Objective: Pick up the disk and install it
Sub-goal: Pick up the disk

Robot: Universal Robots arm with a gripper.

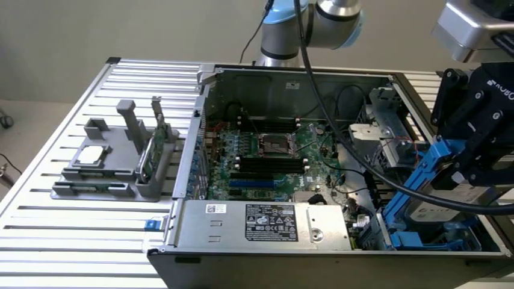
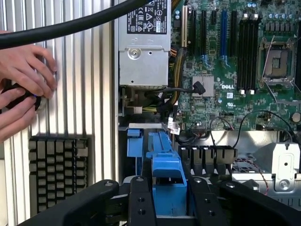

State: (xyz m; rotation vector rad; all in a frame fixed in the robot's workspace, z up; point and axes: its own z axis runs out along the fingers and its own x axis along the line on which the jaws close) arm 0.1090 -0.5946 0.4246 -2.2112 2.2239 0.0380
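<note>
Disk (image 1: 422, 177), in the exterior view, is clamped in the gripper (image 1: 467, 174) at that view's right. Its blue carrier frame is tilted steeply, with the long axis running down toward the drive bay (image 1: 418, 242) in the near corner of the computer case (image 1: 201, 120) just beneath it. In the wrist view the black fingers (image 2: 141, 202) stand part-closed on either side of the blue frame, and its long axis points straight ahead of the wrist into the bay beside the motherboard (image 2: 235, 94).
</note>
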